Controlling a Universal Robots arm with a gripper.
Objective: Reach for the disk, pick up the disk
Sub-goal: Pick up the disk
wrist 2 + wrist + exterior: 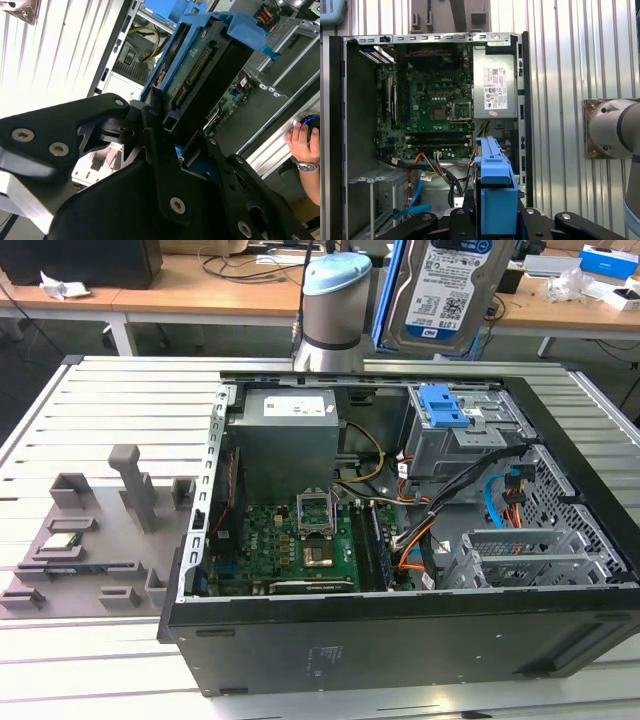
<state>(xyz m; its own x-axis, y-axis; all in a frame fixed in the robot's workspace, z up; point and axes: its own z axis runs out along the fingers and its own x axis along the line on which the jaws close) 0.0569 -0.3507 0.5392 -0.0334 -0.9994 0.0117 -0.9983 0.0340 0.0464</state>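
My fingers (150,127) are closed on the flat silver-grey metal disk (445,290) with its white-and-blue label. They clamp it across its flat faces, at one end. The disk hangs clear above the open black computer case (400,645) and touches nothing but me. So I judge the reach done and the pick-up as good as made. The disk is out of the grey metal drive cage with the blue latch (445,410), which lies below my fingers.

Any further move, I think, calls for a firm, even squeeze and a slow, level carry. The load is heavy metal held only by its flat faces, and orange and black cables (420,540) lie loose beneath it.

Under the case runs a ribbed grey metal bench (120,400), with a grey plate of moulded holders (90,530) well off to one side of my fingers. Past the bench stand wooden desks (200,290) strewn with cables and boxes. In the second wrist view a person's hand (302,142) wearing a wristwatch shows beyond the case, well apart from my fingers.
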